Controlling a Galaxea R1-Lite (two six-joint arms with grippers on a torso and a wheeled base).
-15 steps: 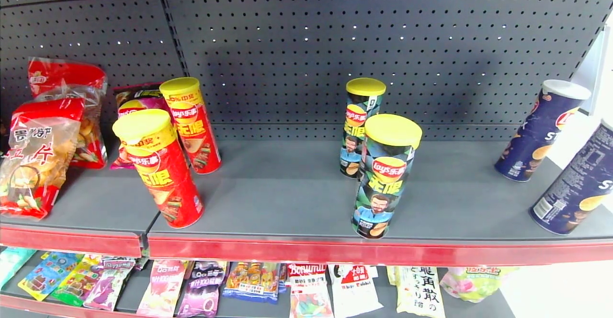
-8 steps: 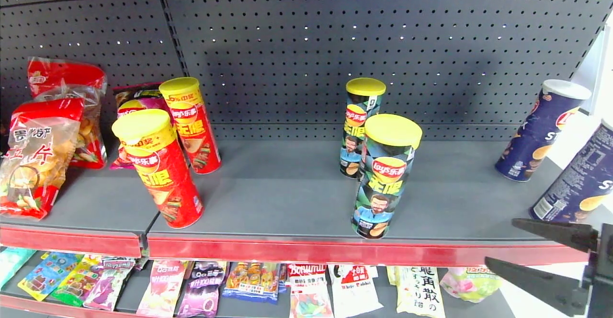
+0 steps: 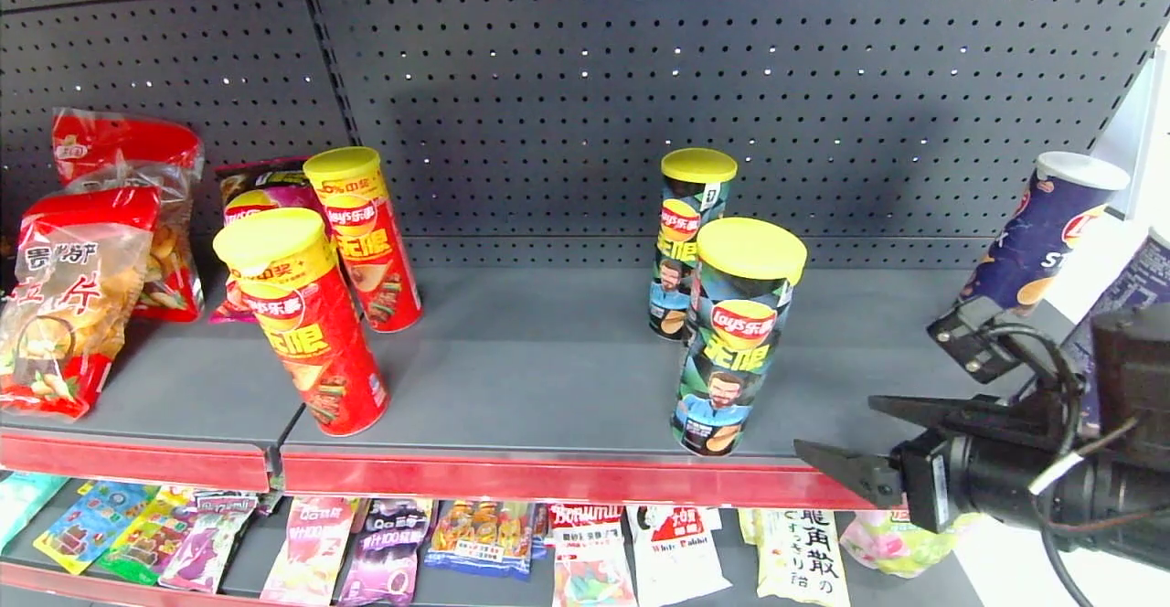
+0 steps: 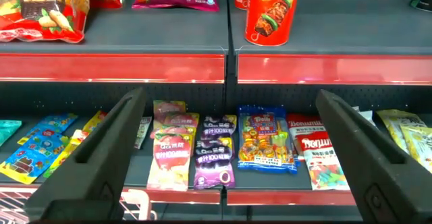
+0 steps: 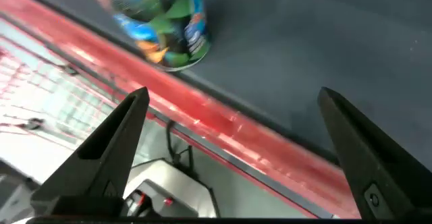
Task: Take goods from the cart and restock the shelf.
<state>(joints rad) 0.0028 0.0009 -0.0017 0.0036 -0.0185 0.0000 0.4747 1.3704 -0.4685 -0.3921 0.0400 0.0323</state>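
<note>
Hovering empty with its jaws spread wide, the right gripper (image 3: 834, 422) sits at the shelf (image 3: 548, 477) lip. The front green can (image 3: 736, 342) stands upright just ahead to its left, making this the nearer arm.

Right pincer (image 3: 833, 424): matte black, two tapered fingers (image 3: 850, 470) on a black cylindrical wrist (image 3: 1015, 484), black cables (image 3: 1071, 386) looping above, one pale wire (image 3: 1083, 454)

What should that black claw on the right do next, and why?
Probably slide the right gripper left toward the front green cylindrical chip can with the yellow lid: its jaws stand open and empty, pointing at that can's base on the grey shelf.
</note>
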